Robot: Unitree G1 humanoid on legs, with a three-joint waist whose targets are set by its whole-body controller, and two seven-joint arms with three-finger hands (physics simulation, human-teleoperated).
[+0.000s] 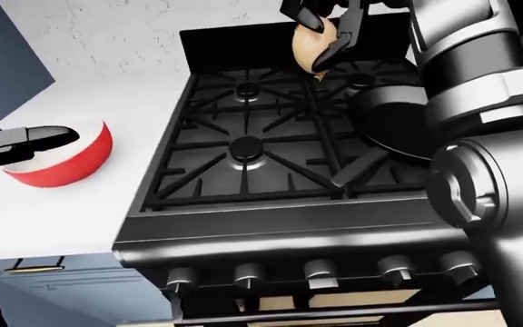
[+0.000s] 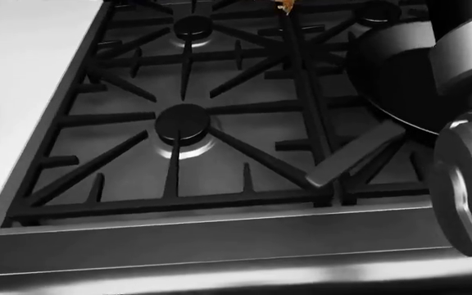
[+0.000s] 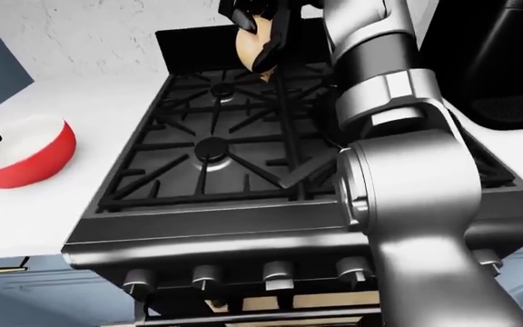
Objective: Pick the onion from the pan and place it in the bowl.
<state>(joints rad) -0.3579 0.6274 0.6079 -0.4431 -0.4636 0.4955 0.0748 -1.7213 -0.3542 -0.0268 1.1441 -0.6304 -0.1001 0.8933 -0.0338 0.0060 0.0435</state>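
Bowl (image 1: 66, 160), red, sits at nine o'clock in the left-eye view on the white counter (image 1: 107, 211); your left hand (image 1: 16, 142) hovers at its rim, grip state not discernible. Carry level and high across the stove grates (image 1: 243, 150) toward it. Onion (image 1: 311, 48) rides at twelve o'clock, clasped by your right hand (image 1: 327, 30), clear of the pan (image 1: 393, 126) at three o'clock.

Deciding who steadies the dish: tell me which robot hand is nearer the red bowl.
Left. The left robot hand overlaps the red bowl at its left rim; the right robot hand holds the onion high over the stove.
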